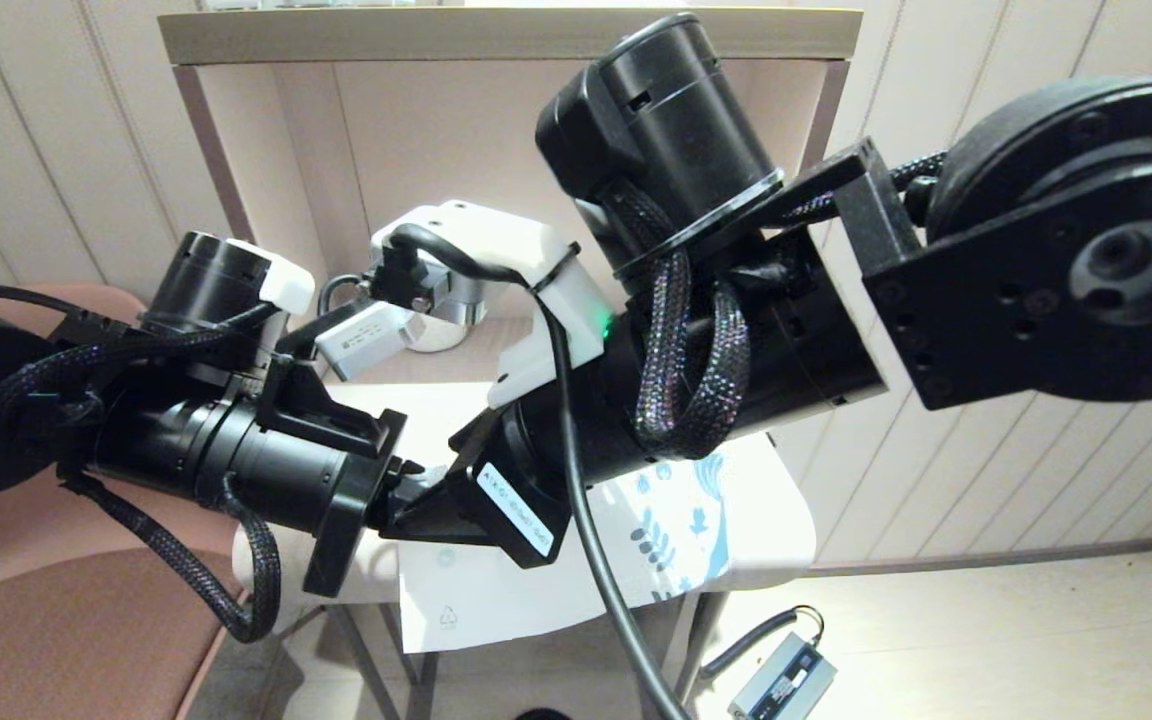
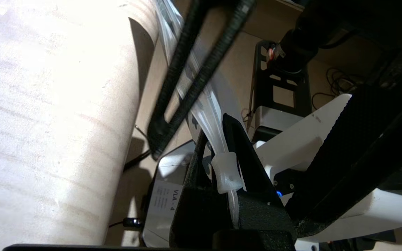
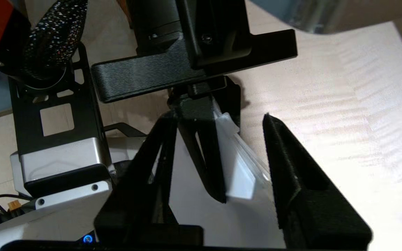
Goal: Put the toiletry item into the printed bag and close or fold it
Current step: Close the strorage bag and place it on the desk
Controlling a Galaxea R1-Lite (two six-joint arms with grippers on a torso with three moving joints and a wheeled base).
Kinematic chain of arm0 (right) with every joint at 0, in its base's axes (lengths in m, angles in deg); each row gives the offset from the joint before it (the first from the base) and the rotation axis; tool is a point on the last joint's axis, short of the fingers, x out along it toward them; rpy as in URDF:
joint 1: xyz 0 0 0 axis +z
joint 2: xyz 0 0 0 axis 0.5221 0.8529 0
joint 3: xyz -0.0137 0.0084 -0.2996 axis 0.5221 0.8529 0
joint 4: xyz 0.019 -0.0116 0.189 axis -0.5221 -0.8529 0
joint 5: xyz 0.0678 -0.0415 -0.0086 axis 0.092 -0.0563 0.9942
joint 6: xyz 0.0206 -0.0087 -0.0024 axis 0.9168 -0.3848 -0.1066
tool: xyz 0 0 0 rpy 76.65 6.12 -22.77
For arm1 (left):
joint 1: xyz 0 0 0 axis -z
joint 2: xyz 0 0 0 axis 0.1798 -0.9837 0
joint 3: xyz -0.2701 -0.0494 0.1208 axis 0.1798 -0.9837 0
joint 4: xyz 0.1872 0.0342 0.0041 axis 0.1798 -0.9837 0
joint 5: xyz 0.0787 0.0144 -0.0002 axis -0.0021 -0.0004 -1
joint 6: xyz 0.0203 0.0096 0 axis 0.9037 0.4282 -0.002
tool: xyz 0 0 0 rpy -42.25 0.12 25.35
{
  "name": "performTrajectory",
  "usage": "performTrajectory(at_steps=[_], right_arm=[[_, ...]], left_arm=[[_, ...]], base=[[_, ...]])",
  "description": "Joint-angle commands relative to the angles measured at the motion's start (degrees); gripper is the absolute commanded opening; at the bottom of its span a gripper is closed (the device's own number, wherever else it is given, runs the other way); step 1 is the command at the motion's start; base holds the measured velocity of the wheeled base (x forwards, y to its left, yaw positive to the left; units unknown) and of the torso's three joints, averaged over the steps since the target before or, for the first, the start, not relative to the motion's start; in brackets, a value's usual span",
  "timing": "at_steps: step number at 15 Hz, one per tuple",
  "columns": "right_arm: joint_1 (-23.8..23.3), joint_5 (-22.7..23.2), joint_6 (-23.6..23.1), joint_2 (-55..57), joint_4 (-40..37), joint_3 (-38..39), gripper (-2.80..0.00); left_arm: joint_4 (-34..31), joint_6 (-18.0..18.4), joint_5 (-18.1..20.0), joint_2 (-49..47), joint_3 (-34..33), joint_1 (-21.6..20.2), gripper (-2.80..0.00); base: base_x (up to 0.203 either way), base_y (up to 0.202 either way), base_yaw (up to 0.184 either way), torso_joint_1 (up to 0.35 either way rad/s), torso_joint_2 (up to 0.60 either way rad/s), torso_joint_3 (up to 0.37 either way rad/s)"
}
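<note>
**Risks**
- Loss of the bag (image 1: 496, 600) at handover. Likely cause: right pads shutting on the left fingers (image 2: 246, 164) instead of on plastic, since both sets crowd the same short stretch of edge.
- Seam creased or torn. Likely cause: a sideways pull while the left clamp is fixed and the film between the two grippers is taut.
- Bag sliding off the table (image 1: 786, 500). Plain end already overhanging the front edge, printed end lying flat on top. Any drag towards the overhang would add to it.
- Mouth left partly unsealed. Likely cause: thin, slippery film escaping a loose pinch.
- Collision of the two wrists, set almost nose to nose above the front of the table.

**Pose**
- Left gripper (image 2: 215, 130): reaching in from the left, roughly level, low over the table's front. Pads pressed together on the bag's edge, with a small white clip (image 2: 226, 172) on that edge lodged between them. Film running up and away from the pinch.
- Right gripper (image 3: 218, 139): coming down from the upper right at a slant, tips meeting the left tips. Fingers (image 3: 302, 181) apart, roughly half spread, straddling both the left finger and the held edge. Gap visible between the outer pad and the plastic. No contact to be made out.

**Task items**
- Bag: on the table, near edge pinched and lifted by the left gripper.
- Comb: not to be made out in any view. Possibly inside the bag, hidden behind the arms. Cannot tell.
</note>
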Motion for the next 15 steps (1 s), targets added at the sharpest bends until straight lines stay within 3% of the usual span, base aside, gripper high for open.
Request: performTrajectory(at_steps=[1, 15], right_arm=[[0.0, 0.0, -0.1, 0.3, -0.1, -0.1, -2.8], [-0.4, 0.0, -1.1, -1.6, -0.1, 4.4, -2.8]], left_arm=[[-0.1, 0.1, 0.4, 0.1, 0.0, 0.1, -2.8], [-0.1, 0.0, 0.4, 0.3, -0.1, 0.0, -2.8]], base=[[0.0, 0.0, 0.0, 0.0, 0.0, 0.0], [0.0, 0.0, 0.0, 0.0, 0.0, 0.0]])
